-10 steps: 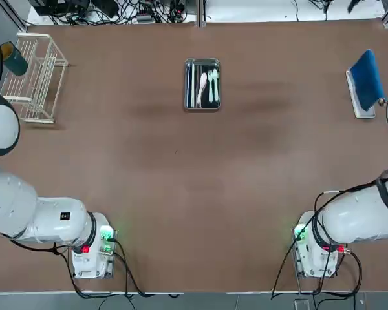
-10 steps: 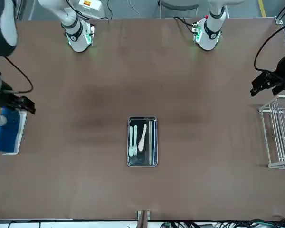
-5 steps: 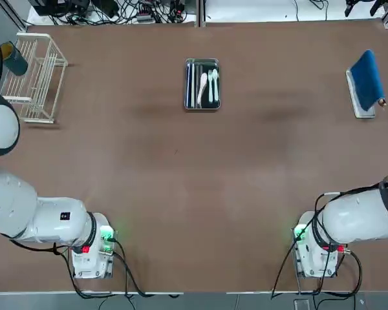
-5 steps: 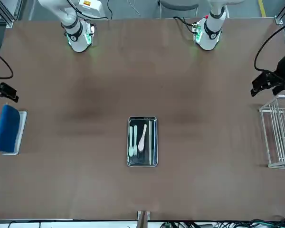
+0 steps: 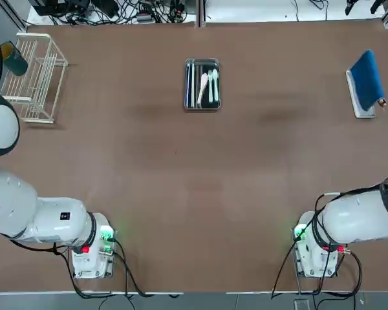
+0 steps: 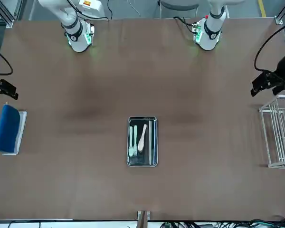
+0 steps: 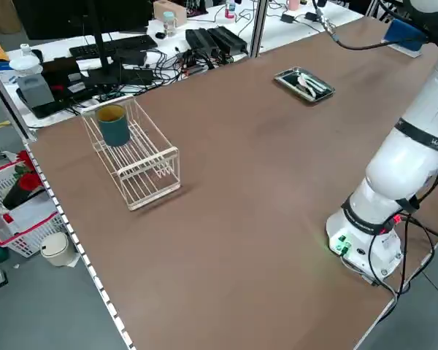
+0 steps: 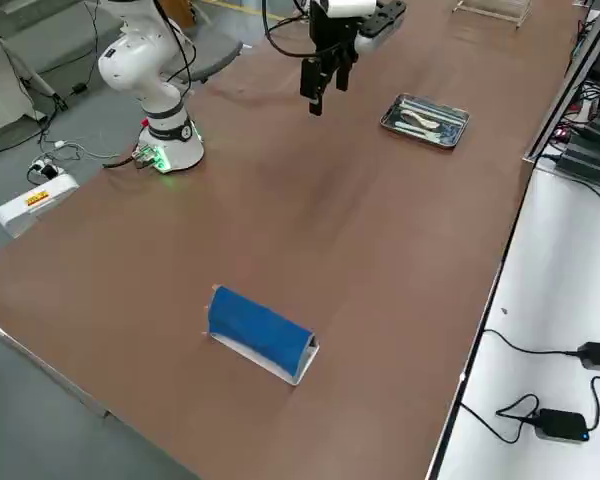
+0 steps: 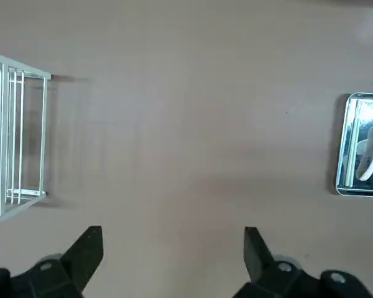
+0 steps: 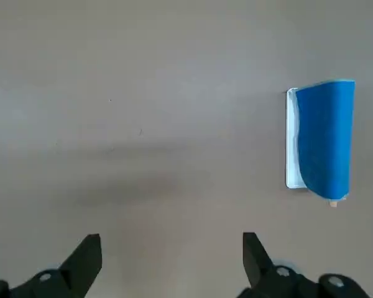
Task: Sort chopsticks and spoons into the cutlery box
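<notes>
The steel cutlery box (image 5: 202,103) (image 6: 142,163) sits at the far middle of the table. Inside it the pale chopsticks (image 5: 190,84) (image 6: 152,141) lie along one side. The cream spoon (image 5: 203,82) (image 6: 142,137) rests beside them, next to two whiter plastic utensils (image 5: 213,82). My left gripper (image 6: 266,85) (image 9: 173,239) hangs open, high over the table between the wire rack and the box (image 9: 345,146). My right gripper (image 6: 4,89) (image 10: 171,245) is open too, high near the blue holder. Neither holds anything.
A white wire rack (image 5: 32,77) (image 7: 135,157) (image 9: 12,136) with a dark green cup (image 5: 14,59) (image 7: 114,124) stands at the far left. A blue roll on a white base (image 5: 365,81) (image 6: 8,128) (image 10: 323,139) lies at the right edge. Both arm bases stand at the near edge.
My right arm has drawn back from over the blue roll toward the table's right edge. The left arm and the box's contents have not moved.
</notes>
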